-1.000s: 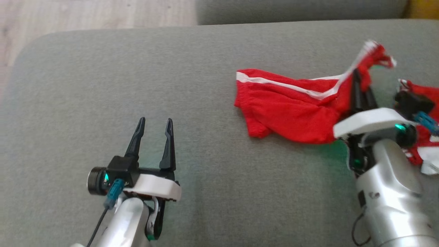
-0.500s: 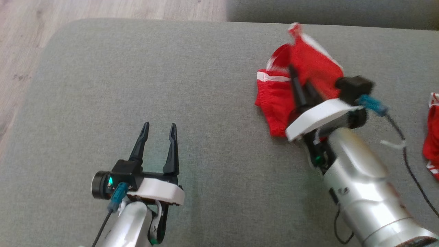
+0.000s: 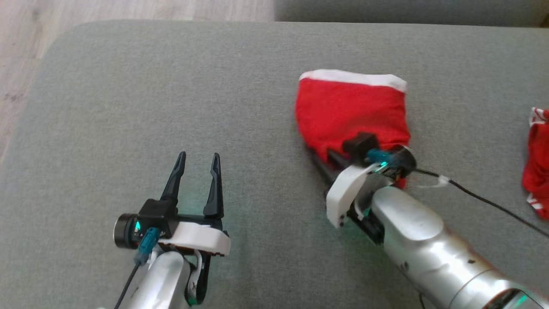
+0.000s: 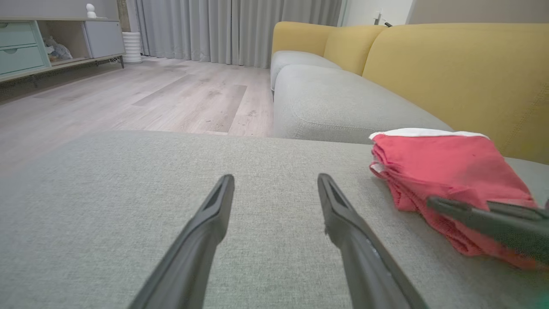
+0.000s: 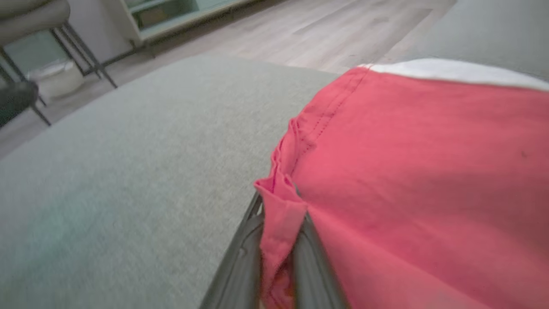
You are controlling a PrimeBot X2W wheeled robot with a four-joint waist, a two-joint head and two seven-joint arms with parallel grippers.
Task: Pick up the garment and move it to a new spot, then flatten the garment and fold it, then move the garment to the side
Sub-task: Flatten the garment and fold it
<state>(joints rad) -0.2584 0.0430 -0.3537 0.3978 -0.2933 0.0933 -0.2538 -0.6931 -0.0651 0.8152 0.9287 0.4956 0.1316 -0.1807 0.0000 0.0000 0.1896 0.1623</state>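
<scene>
Red fabric is bunching between the two fingers of our right gripper (image 5: 281,206), which are standing almost together and nipping a small tuck at the near left corner of the garment (image 3: 351,107). We are holding that tuck low, close to the cushion's surface. From the pinch the garment is lying outward as a folded stack on the grey seat cushion (image 3: 171,86), right of its middle, with its white band (image 3: 351,77) running along the far edge.

We are judging it light, soft and limp. It is likely going to sag and slide open wherever we are not supporting it, and a pinch on one corner may be catching only some of the layers. For moving it aside, we are favouring a grip across the whole folded edge with all layers together, plus a second hold on the opposite side.

Our left gripper (image 3: 196,156) is hovering over bare cushion with its fingers spread wide and nothing between them, well apart from the garment. Another red cloth (image 3: 536,163) is lying at the right edge of the head view.
</scene>
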